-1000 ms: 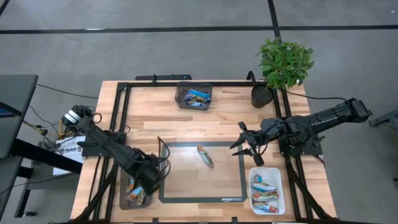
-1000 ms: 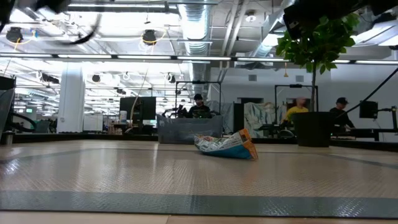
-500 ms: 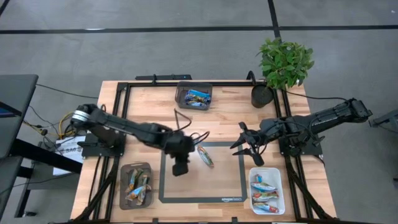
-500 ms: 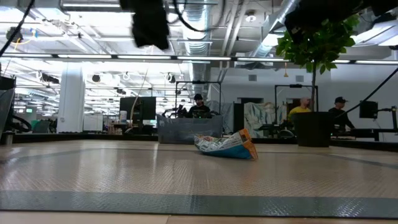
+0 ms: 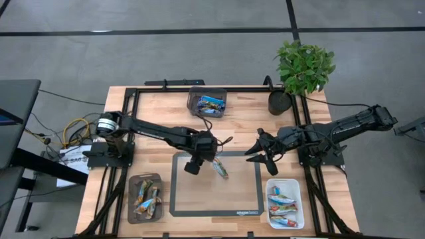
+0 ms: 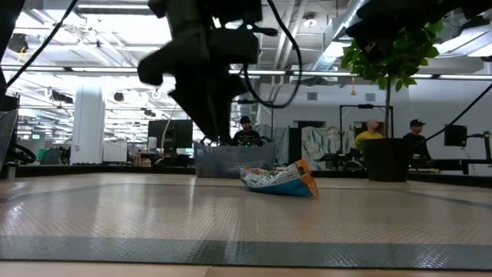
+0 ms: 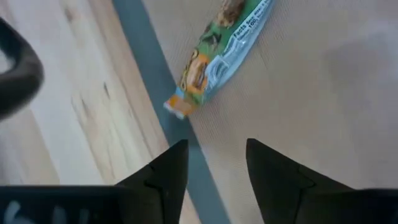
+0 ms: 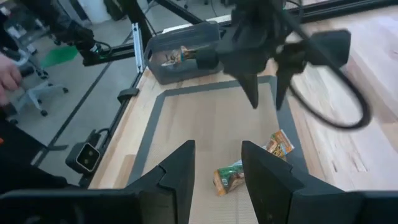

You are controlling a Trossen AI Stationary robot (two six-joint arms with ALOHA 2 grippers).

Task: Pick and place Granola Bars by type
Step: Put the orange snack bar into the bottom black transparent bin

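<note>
Judging it light, crinkly and slippery, we eyed the shiny green-and-orange wrapped granola bar (image 5: pixel 219 166), best pinched across its middle. Our left gripper (image 5: pixel 193 166) hovered spread at its nine o'clock; the right gripper (image 5: pixel 263 154) waited, also spread, at three o'clock.

Only legible text: "amazon basics" printed on the grey mat's (image 5: pixel 178 199) near border, between the two side bins, seen from above. Granola bar (image 7: pixel 211 59) wrapper on that mat has small print, unreadable. Nothing else readable on table or in room.
</note>
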